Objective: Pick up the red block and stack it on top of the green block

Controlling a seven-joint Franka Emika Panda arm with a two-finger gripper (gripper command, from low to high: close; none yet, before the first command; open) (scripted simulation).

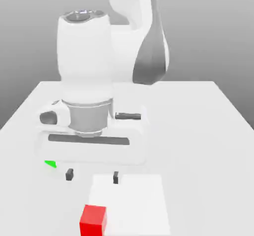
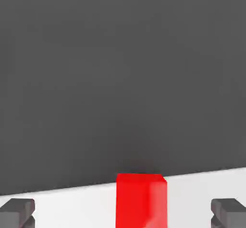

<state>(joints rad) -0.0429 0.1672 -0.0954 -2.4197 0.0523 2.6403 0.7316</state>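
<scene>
The red block [image 1: 93,220] sits on the white table near its front edge, at the corner of a flat white square patch [image 1: 134,200]. It also shows in the hand view as the red block [image 2: 141,200], between the two dark fingertips but farther out than them. The green block [image 1: 50,164] peeks out as a small green sliver from behind the hand, on the exterior view's left. My gripper [image 1: 93,176] hangs above the table behind the red block, open, with nothing between its fingers [image 1: 69,174].
The white table [image 1: 198,130] stretches wide to the exterior view's right. The arm's bulky white hand and wrist [image 1: 92,130] loom over the table's middle and hide most of the green block.
</scene>
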